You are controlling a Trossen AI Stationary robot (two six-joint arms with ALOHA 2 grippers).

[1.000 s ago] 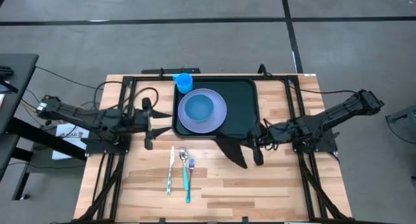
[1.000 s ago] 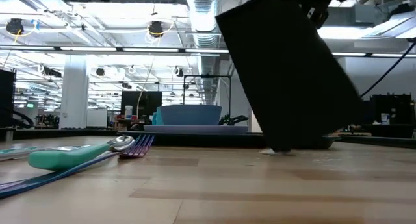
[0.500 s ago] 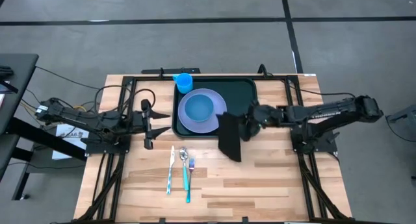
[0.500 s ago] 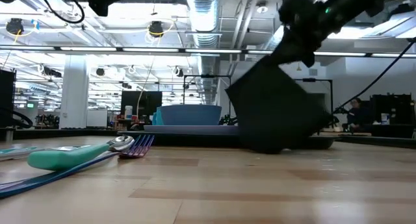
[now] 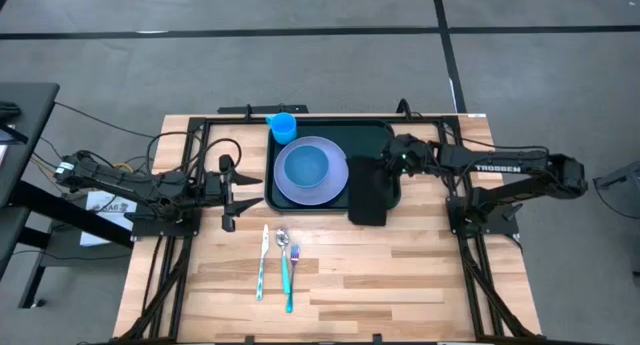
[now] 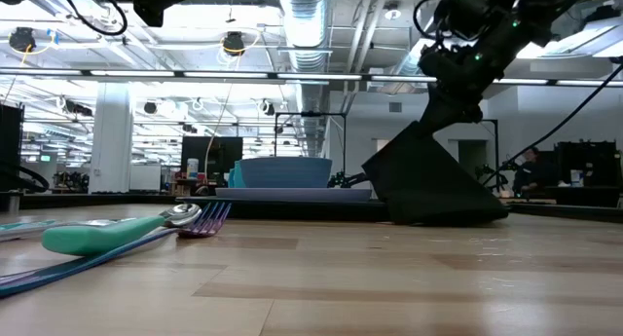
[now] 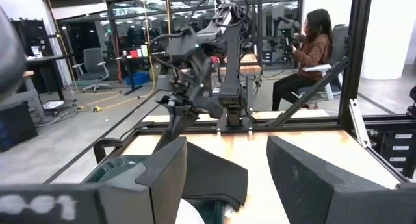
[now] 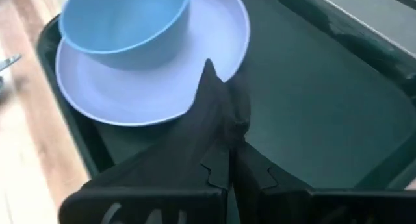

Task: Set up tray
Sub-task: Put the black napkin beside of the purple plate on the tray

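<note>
The right gripper [image 5: 392,168] pinches the flat black cloth napkin [image 5: 367,193] over the dark green plastic tray [image 5: 385,135] at mid-table — it should lower it flat beside the lilac plate [image 5: 311,171], then release.

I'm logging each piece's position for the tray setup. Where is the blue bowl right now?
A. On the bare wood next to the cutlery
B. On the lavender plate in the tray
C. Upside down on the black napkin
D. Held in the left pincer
B: the blue bowl sits upright on the lavender plate, which lies inside the tray, as the right wrist view also shows.
</note>
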